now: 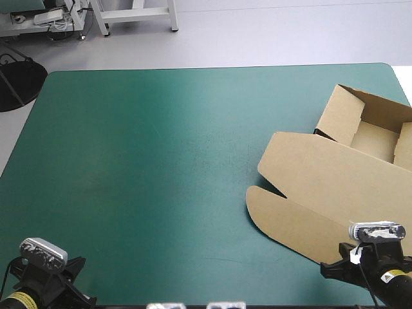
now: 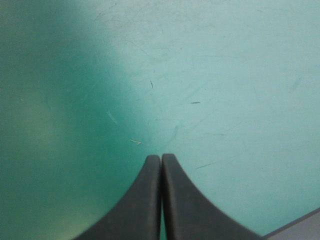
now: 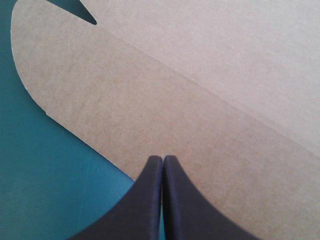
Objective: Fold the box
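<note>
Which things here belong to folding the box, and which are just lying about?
Part of the job:
the box, an open tray at the table's right side with its lid flat
the right gripper, shut, over the lid's near edge
the left gripper, shut, away from the box

Not part of it:
the teal-green cover, only the surface underneath; I can see nothing else loose

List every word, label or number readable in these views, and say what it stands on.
Nothing can be read.
On the box: no print.
On the cover: no writing.
On the right arm, a yellow label: too small to read.
</note>
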Controlling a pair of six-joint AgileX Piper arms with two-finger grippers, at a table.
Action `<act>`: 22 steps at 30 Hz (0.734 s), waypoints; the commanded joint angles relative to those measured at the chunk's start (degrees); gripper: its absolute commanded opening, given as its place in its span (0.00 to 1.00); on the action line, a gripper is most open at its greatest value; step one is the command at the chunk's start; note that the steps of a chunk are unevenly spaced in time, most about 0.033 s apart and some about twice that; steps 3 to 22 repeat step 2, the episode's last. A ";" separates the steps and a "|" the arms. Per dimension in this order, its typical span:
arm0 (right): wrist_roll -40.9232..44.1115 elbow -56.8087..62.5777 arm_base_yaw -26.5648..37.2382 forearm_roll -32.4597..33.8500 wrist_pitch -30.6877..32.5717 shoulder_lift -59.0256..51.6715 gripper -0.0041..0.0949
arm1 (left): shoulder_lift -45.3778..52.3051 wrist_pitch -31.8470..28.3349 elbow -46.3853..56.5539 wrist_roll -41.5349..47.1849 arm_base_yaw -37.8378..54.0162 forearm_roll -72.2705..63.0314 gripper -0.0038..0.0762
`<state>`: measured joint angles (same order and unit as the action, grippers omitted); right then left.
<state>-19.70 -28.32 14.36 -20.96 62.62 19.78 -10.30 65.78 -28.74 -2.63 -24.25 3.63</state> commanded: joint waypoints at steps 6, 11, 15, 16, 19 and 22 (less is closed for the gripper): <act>-0.47 -1.34 0.04 -1.54 -2.69 0.43 0.03 | -0.80 -2.93 -1.27 -0.02 -0.22 -0.09 0.04; -0.47 -1.34 0.04 -1.54 -2.69 0.43 0.03 | -0.80 -2.93 -1.27 -0.02 -0.22 -0.09 0.04; -0.47 -1.34 0.04 -1.54 -2.69 0.43 0.03 | -0.80 -2.93 -1.27 -0.02 -0.22 -0.09 0.04; -0.47 -1.34 0.04 -1.54 -2.69 0.43 0.03 | -0.80 -2.93 -1.27 -0.02 -0.22 -0.09 0.04; -0.47 -1.34 0.04 -1.54 -2.69 0.43 0.03 | -0.80 -2.93 -1.27 -0.02 -0.22 -0.09 0.04; -0.47 -1.34 0.04 -1.54 -2.69 0.43 0.03 | -0.80 -2.93 -1.27 -0.02 -0.22 -0.09 0.04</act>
